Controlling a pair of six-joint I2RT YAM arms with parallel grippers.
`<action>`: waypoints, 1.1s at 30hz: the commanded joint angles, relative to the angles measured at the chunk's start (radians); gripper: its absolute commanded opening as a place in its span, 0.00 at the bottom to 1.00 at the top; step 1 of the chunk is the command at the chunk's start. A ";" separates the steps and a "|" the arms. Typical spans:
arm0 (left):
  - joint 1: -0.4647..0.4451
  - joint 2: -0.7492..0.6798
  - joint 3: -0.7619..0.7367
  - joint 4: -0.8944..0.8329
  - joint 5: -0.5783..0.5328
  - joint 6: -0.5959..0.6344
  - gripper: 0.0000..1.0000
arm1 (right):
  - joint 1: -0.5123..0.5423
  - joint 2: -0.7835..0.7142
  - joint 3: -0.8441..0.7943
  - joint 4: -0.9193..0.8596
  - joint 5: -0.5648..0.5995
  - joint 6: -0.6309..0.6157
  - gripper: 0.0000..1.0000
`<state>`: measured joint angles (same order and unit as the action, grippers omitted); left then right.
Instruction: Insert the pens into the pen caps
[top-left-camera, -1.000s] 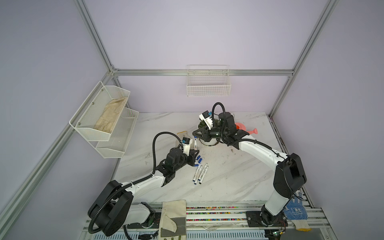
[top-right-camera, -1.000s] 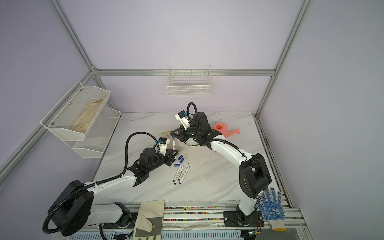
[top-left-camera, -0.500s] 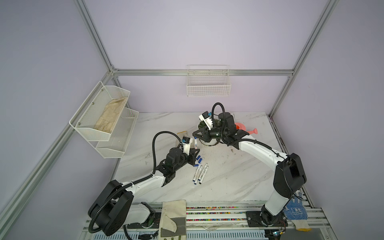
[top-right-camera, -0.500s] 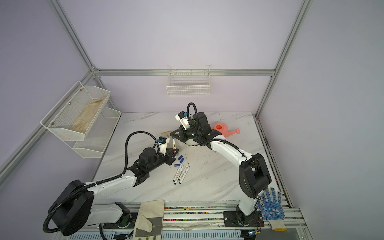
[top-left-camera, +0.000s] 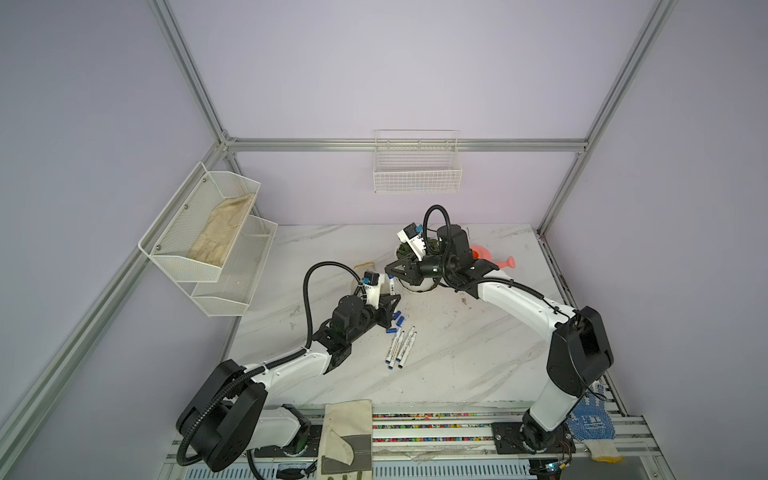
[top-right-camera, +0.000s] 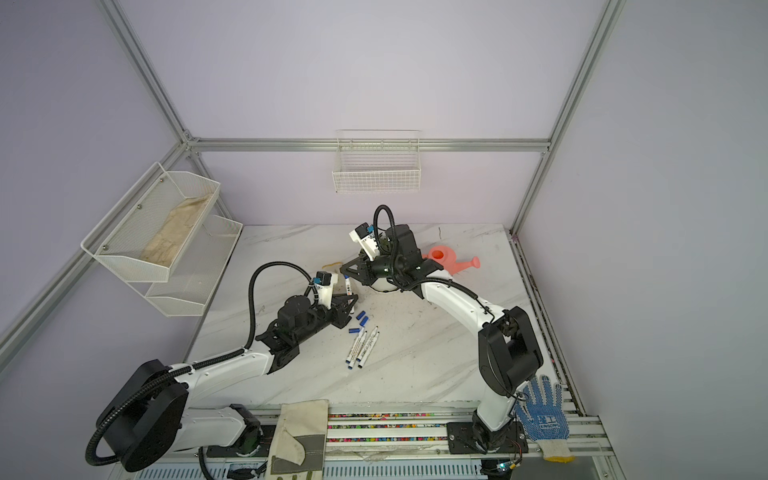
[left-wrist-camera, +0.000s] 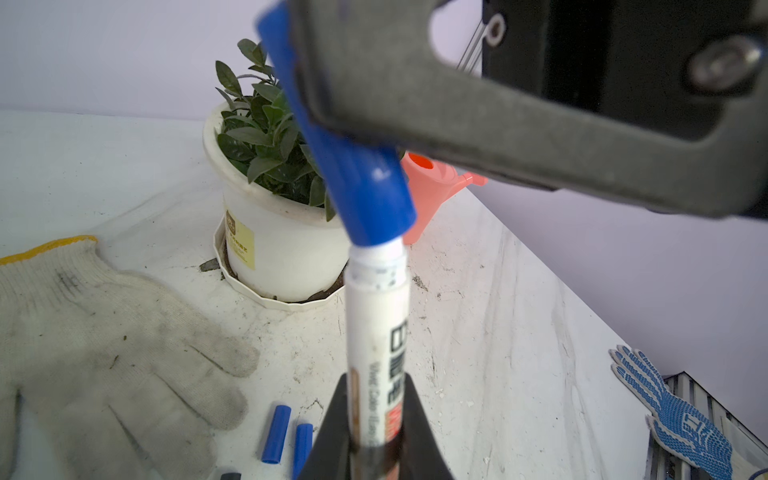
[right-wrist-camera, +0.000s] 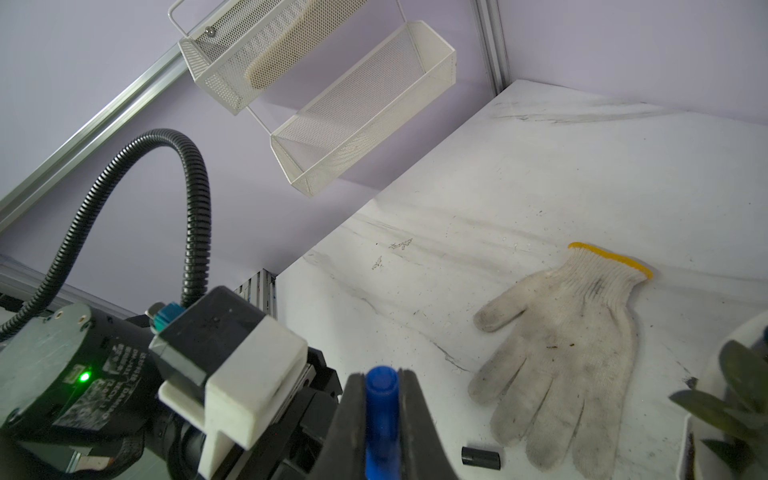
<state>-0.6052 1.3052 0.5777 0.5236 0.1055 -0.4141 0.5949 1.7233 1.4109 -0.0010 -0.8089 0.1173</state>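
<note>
The pen (left-wrist-camera: 376, 332), pinched upright by the left fingers (left-wrist-camera: 338, 424), hangs just beside the plant pot (left-wrist-camera: 282, 249), its tip inside the blue cap (left-wrist-camera: 365, 183) clamped in the right fingers (right-wrist-camera: 353, 415). The left fingers have raised the pen toward the cap this past second, so the seating looks still under way.

A: The worktop (left-wrist-camera: 519, 316)?
B: Marble-look, smooth, scuffed and gritty. The glove (left-wrist-camera: 104, 353) is knitted cloth, soiled.
A: The cap (left-wrist-camera: 365, 187)?
B: Glossy blue plastic. The pen (left-wrist-camera: 376, 324) is smooth white plastic. The fingers (left-wrist-camera: 457, 112) are matt, grainy and dark. The baskets (right-wrist-camera: 361, 108) are white metal mesh.
</note>
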 joint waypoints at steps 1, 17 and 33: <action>0.023 -0.002 0.065 0.210 -0.038 -0.058 0.00 | -0.011 -0.044 -0.016 -0.062 -0.048 -0.014 0.00; 0.042 0.089 0.184 0.285 -0.023 0.028 0.00 | -0.058 -0.070 -0.029 -0.252 -0.102 -0.095 0.05; -0.047 0.207 0.150 0.465 -0.191 0.194 0.00 | -0.064 -0.104 0.009 -0.286 -0.017 -0.128 0.13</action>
<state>-0.6594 1.5246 0.6270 0.7864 0.0204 -0.2413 0.5217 1.6520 1.4052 -0.1703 -0.7856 0.0101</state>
